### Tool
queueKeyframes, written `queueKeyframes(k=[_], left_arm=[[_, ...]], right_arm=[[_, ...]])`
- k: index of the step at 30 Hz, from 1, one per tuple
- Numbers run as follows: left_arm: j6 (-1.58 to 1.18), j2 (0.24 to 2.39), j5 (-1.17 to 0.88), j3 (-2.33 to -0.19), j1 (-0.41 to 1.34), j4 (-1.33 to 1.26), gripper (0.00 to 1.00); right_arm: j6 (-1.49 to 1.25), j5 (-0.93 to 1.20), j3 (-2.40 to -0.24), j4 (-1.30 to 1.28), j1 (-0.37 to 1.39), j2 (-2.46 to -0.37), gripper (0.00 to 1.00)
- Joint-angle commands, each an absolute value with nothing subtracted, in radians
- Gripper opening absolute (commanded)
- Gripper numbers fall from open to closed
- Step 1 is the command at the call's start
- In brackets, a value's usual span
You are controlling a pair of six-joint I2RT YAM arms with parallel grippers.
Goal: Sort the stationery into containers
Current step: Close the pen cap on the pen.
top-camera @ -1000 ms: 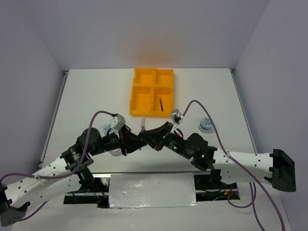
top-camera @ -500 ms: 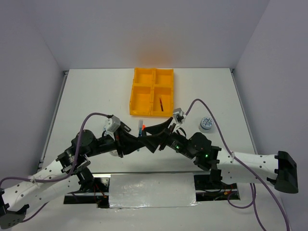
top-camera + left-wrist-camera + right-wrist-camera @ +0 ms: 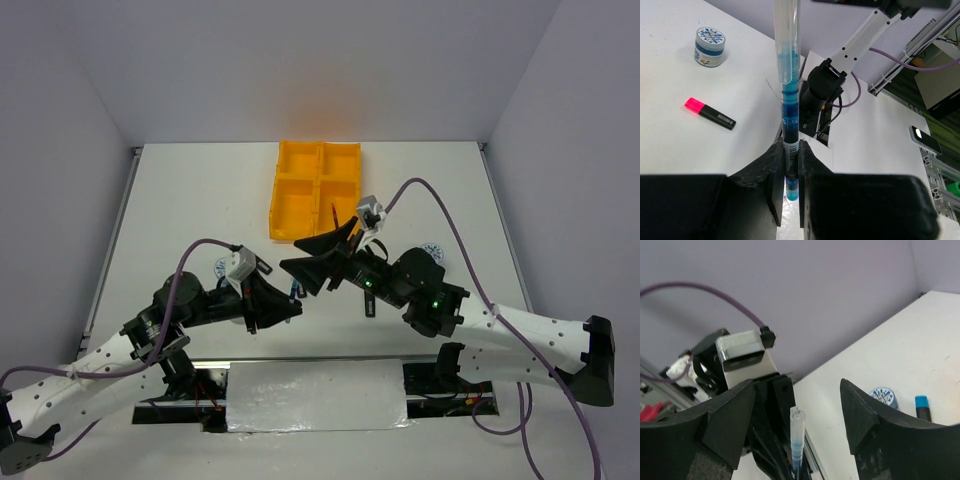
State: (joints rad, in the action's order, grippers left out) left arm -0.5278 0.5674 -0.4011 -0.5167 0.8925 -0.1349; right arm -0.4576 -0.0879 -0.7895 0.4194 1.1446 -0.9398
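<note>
From my remote station: on the white table, the yellow four-compartment tray sits toward the far edge. My right gripper hangs between the tray and the left arm, jaws spread wide and holding nothing. My left gripper is clamped on the lower end of the teal pen, held upright above the table. A pink-capped highlighter lies nearby on the table.

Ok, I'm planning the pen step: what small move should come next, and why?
Probably close the right gripper while the left holds the teal pen still. The left fingers are shut on it, holding it upright, the right fingers stand open and clear of it, and the dark red pen lies in the tray's near-right compartment.
</note>
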Motion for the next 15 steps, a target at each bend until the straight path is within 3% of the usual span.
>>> queueKeyframes(k=[1,7,9,12,13,15], left_arm=[[-0.519,0.563,-0.428,-0.526,0.9,-0.184,0.0],[-0.517,0.568,-0.422,-0.531,0.903,-0.173,0.0],[-0.515,0.568,-0.425,-0.532,0.904,-0.172,0.0],[-0.512,0.571,-0.417,-0.537,0.908,-0.164,0.0],[-0.511,0.569,-0.414,-0.538,0.908,-0.163,0.0],[-0.509,0.568,-0.407,-0.541,0.908,-0.16,0.0]], right_arm=[[-0.434,-0.006,-0.831,0.39,1.141,-0.963,0.73],[-0.446,0.026,-0.807,0.436,1.141,-0.965,0.49],[-0.448,0.028,-0.804,0.44,1.141,-0.96,0.47],[-0.446,0.031,-0.807,0.439,1.141,-0.96,0.31],[-0.446,0.032,-0.807,0.437,1.143,-0.963,0.19],[-0.449,0.035,-0.804,0.44,1.143,-0.965,0.14]])
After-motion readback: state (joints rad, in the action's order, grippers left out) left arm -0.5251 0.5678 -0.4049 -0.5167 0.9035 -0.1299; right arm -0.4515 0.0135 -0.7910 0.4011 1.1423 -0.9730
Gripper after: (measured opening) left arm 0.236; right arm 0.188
